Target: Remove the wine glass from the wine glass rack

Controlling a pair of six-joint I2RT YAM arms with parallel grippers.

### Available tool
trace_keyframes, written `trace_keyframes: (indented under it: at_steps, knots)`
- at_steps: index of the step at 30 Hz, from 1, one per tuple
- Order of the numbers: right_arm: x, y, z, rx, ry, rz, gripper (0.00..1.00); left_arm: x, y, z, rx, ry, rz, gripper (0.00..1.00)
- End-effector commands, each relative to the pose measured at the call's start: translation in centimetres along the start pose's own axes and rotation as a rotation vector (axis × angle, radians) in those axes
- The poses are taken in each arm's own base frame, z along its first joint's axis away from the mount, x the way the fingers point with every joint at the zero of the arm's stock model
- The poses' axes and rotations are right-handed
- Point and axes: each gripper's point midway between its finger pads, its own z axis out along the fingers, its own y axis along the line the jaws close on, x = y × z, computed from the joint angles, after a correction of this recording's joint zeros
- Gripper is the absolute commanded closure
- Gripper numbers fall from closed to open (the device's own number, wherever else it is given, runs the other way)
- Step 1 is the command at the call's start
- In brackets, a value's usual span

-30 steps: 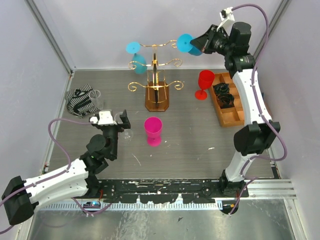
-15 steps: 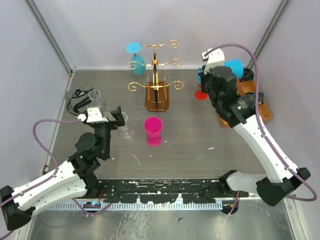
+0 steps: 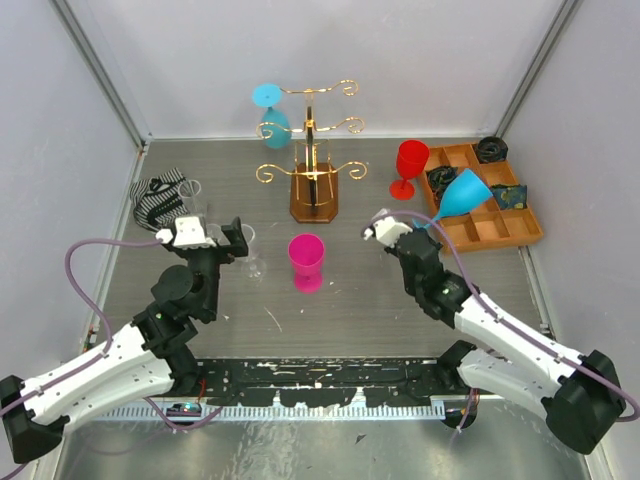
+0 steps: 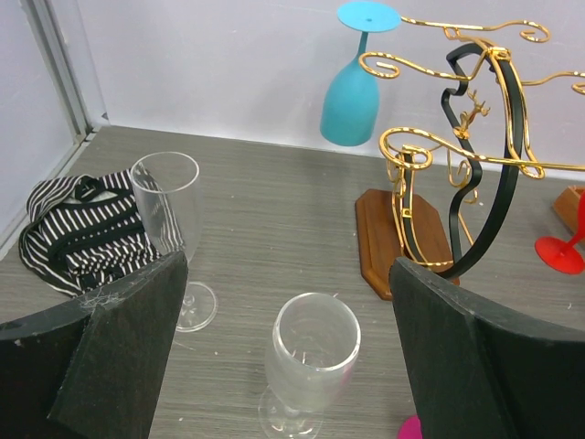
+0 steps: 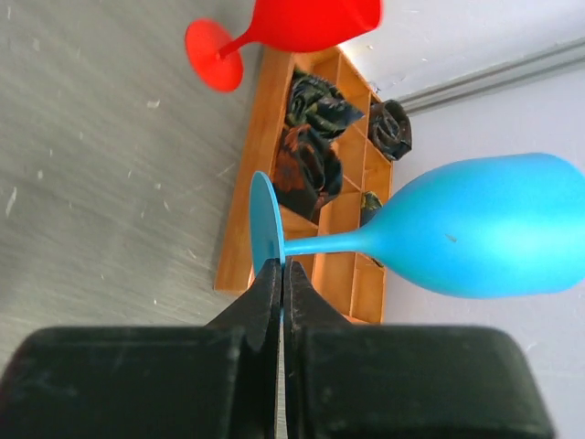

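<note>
Right pincer is clamped shut on the edge of the foot disc of the blue wine glass. The glass is clear of the wine glass rack and well to its right, in the air over the near-left corner of the orange tray.

Key relation: the glass runs out sideways, to the right of the fingertips, foot at the pincer, then stem, with the bowl furthest out. From above, the long axis slants up and away to the right, with the bowl toward the tray. It does not look upright; I can't tell the exact tilt.

Judgement: the glass is already off the rack and what's left is setting it down. For that the foot has to swing under the bowl before it meets the tabletop. The red glass and the tray sit close on the bowl side. The barer patch is toward the pink cup.

Left pincer is open wide and holds nothing. It sits high at the left, with two clear glasses just in front of it and a striped cloth beyond them.

A second blue wine glass hangs bowl-down from the rack's upper left arm. The left arm is the nearer one to it.
</note>
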Motion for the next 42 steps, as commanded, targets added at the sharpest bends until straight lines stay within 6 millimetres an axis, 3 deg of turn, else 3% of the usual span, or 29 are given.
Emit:
trace_keyframes:
  at_steps: [1, 5, 11, 19, 23, 32, 42]
  knots:
    - [-1.9, -0.8, 0.6, 0.083, -0.174, -0.121, 1.0, -2.0, 0.2, -0.2, 0.0, -0.031, -0.058, 0.02]
    - [-1.1, 1.7, 1.9, 0.066, -0.223, -0.233, 1.0, -1.8, 0.1, -0.2, 0.003, -0.033, -0.064, 0.02]
    - [-0.2, 3.2, 4.1, 0.103, -0.259, -0.335, 1.0, -1.9, 0.1, -0.3, 0.009, -0.04, -0.075, 0.02]
    - [1.8, 6.2, 7.8, 0.158, -0.201, -0.329, 1.0, -1.4, 0.1, -0.2, 0.006, -0.038, -0.076, 0.02]
    - [3.3, 8.8, 9.1, 0.167, -0.14, -0.368, 1.0, -1.7, 0.6, -0.4, -0.004, -0.046, -0.07, 0.02]
    - [7.5, 11.7, 9.1, 0.236, -0.04, -0.358, 1.0, -2.1, 1.6, -0.9, -0.019, -0.048, -0.053, 0.02]
    - [7.9, 14.8, 9.3, 0.049, -0.057, -0.429, 0.97, -1.8, 1.5, -0.8, -0.013, -0.044, -0.036, 0.02]
